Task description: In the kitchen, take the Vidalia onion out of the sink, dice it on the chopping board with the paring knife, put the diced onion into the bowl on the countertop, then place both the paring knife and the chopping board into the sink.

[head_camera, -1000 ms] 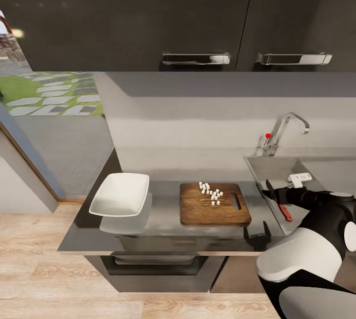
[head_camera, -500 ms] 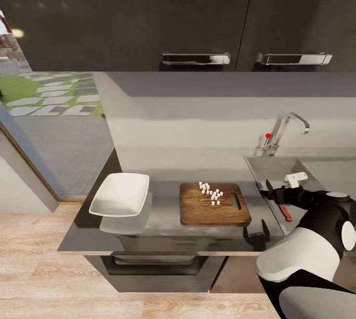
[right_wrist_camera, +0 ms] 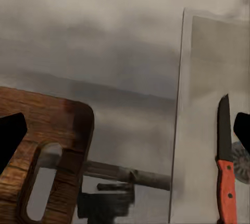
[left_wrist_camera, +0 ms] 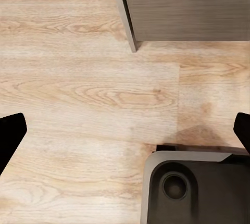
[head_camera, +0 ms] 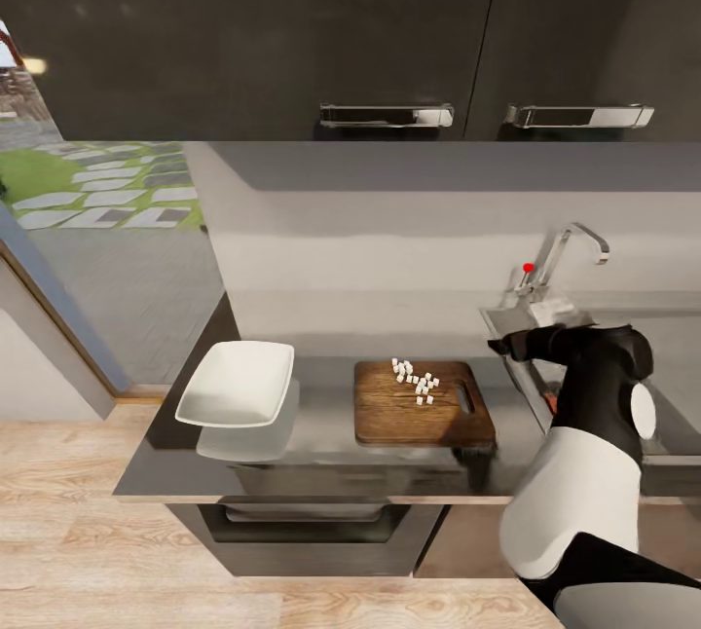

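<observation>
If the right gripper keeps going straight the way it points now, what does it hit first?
Probably the bare countertop, between the chopping board and the sink where the paring knife lies. Depth is unclear.

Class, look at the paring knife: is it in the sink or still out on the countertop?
In the sink. The paring knife lies flat inside the sink, beside the drain, with no fingers touching it.

Head view high over countertop [head_camera: 321, 434], right wrist close above chopping board [right_wrist_camera: 47, 151] they share, left wrist seemingly floorward
</observation>
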Available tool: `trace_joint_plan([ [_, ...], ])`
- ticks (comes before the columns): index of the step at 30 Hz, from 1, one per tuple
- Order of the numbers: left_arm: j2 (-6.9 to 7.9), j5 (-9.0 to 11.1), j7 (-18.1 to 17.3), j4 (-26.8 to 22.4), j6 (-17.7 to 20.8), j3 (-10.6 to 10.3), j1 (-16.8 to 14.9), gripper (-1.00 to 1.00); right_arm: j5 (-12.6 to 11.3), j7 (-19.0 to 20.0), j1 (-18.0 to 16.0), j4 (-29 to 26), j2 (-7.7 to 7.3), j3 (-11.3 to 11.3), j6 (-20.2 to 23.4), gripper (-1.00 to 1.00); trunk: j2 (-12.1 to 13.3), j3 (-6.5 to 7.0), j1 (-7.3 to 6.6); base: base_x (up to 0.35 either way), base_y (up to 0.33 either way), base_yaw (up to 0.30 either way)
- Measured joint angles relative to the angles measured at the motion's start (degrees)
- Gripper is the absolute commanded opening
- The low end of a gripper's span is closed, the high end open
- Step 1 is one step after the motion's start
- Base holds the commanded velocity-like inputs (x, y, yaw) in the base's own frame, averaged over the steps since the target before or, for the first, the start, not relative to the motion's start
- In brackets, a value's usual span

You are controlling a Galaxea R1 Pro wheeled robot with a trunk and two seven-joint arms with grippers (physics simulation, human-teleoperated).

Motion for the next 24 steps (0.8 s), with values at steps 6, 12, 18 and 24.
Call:
trace_joint_plan([
  [6,-0.02,0.0,0.0,0.0,0.0,0.0,0.0,1.0,-9.8,-17.3,0.0,0.1,-0.01,13.8,5.0,1.0,0.0,0.0,0.0,0.0,0.0,0.0],
  [12,0.0,0.0,0.0,0.0,0.0,0.0,0.0,1.0,-19.5,-30.8,0.0,1.8,-0.01,17.8,6.3,1.0,0.0,-0.01,0.0,0.0,0.0,0.0],
  [18,-0.03,0.0,0.0,0.0,0.0,0.0,0.0,1.0,-33.5,-47.1,4.7,7.8,-0.02,20.6,-4.9,1.0,0.0,-0.01,0.0,0.0,0.0,0.0],
  [24,0.03,0.0,0.0,0.0,0.0,0.1,0.0,1.0,-39.4,-49.3,12.9,1.2,-0.02,30.7,-7.1,1.0,0.0,-0.01,0.0,0.0,0.0,0.0],
])
